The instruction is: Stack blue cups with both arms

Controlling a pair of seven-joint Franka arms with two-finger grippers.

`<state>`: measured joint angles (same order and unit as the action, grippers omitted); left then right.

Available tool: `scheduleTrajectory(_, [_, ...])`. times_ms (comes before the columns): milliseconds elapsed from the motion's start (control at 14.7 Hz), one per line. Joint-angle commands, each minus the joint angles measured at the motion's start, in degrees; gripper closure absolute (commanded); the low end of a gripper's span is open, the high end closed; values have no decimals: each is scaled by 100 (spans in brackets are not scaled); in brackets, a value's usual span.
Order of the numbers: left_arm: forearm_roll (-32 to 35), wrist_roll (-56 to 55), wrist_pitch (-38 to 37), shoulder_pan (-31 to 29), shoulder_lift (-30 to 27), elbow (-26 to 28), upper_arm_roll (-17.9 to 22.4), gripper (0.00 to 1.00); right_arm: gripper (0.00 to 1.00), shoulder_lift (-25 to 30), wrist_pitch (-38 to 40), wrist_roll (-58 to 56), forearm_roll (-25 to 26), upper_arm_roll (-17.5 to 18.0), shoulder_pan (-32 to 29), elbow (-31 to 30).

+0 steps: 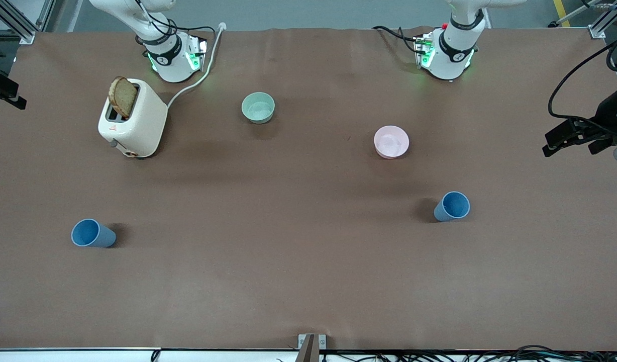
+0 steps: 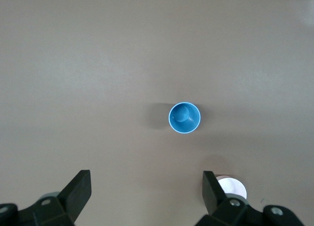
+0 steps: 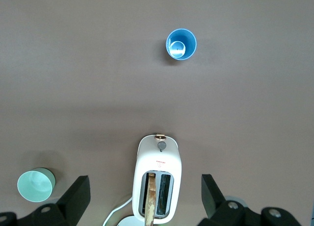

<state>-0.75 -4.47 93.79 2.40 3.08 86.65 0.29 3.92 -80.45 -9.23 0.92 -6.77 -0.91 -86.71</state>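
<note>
Two blue cups stand upright on the brown table. One blue cup [image 1: 452,206] is toward the left arm's end, nearer to the front camera than the pink bowl [image 1: 391,142]; it also shows in the left wrist view [image 2: 185,117]. The other blue cup [image 1: 92,233] is toward the right arm's end, nearer to the front camera than the toaster [image 1: 133,118]; it also shows in the right wrist view [image 3: 181,44]. My left gripper [image 2: 145,194] is open and empty, high over the table beside the pink bowl [image 2: 231,187]. My right gripper [image 3: 144,194] is open and empty, high over the toaster [image 3: 158,179]. Both hands show in the front view.
A cream toaster holds a slice of bread [image 1: 122,96], its cord running toward the right arm's base [image 1: 170,55]. A pale green bowl [image 1: 258,107] sits between the two bases, also in the right wrist view [image 3: 34,185]. My black left gripper juts in at the left arm's end.
</note>
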Motion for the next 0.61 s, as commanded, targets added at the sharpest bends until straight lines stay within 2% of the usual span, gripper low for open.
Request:
scheduleTrajectory(0, [101,8,-124,-2,-18,-95,-20,0,0,-22,-6,27,84,-8,12,49])
scheduleTrajectory(545, [197,-37,-238,-2,8,-262,-2,0,0,-31,-6,27,75,-17,12,49])
